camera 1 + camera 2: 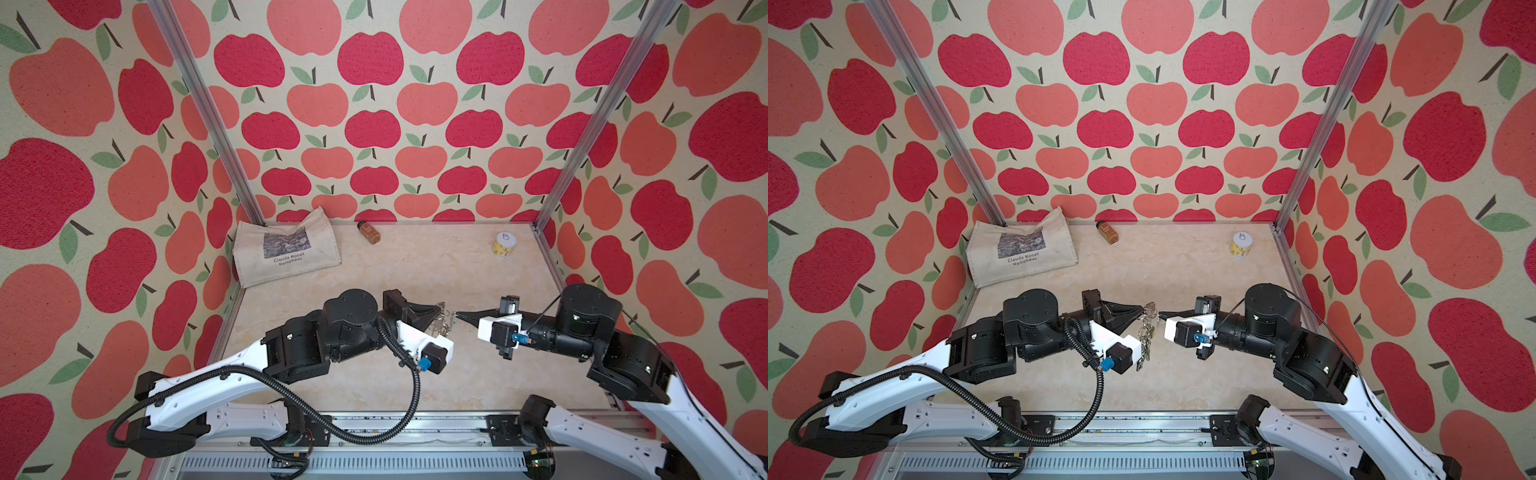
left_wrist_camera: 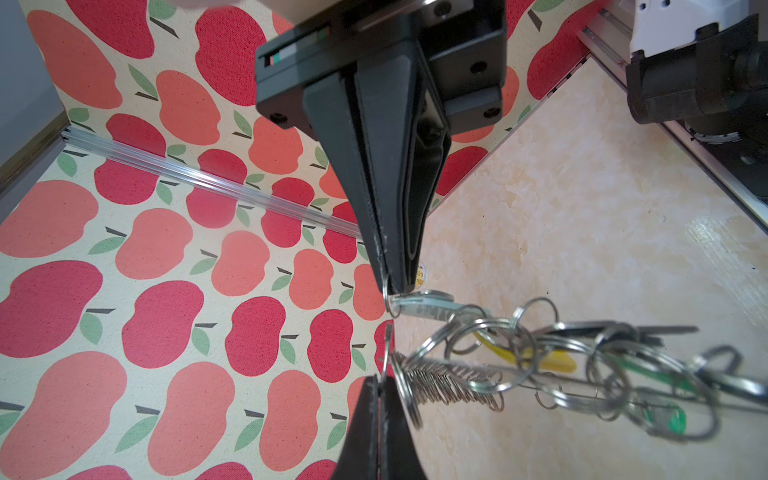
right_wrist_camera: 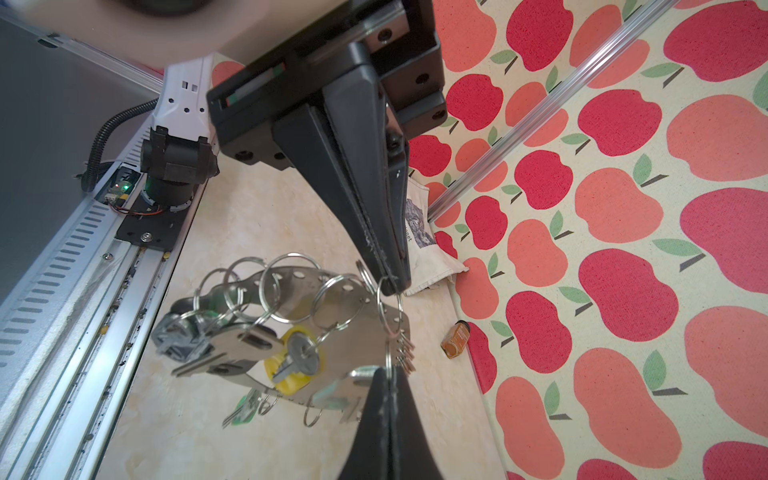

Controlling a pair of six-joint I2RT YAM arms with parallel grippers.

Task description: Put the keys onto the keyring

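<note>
**Item 1 — left tool** [image 2: 397,282]: black wedge fingers pressed together. At their tips they pinch a thin silver split ring [image 2: 388,328], which the left wrist view shows edge-on.

**Item 2 — right tool** [image 3: 392,284]: fingers likewise pressed together, holding the pale-tagged key by its own small ring. In both top views the two tips face each other across a small gap at centre frame, above the cream marbled bench [image 1: 415,270].

**Item 3 — flat grey metal oval keyring plate** [image 1: 1147,332]: it is off the bench, seemingly hanging from the pinched ring. In a top view it trails from the tips toward the lower edge of the frame, so its long axis lies crosswise to the line of the two tools. One edge carries a row of small rings.

**Item 4 — small silvery key with pale whitish-mint plastic tag** [image 2: 422,305]: it lies just beside the right tool's tips and touches the ring they pinch. Its long axis reaches toward the right of the left wrist frame, away from the tips. We cannot tell whether it is already threaded.

**Also on the plate:** a key with a yellow tag [image 3: 291,368] and keys with bright green tags [image 2: 665,415].

**At the far edge of the bench, well apart:** a beige canvas tote bag [image 1: 286,249], a brown spice jar [image 1: 368,232] and a white-and-yellow tub [image 1: 505,244].

**Note — our judgement:** the left arm is the nearer to the plate's ring, and the right tool is the nearer to the pale key. The coming move turns on bringing the key's hole round to the ring's split.
</note>
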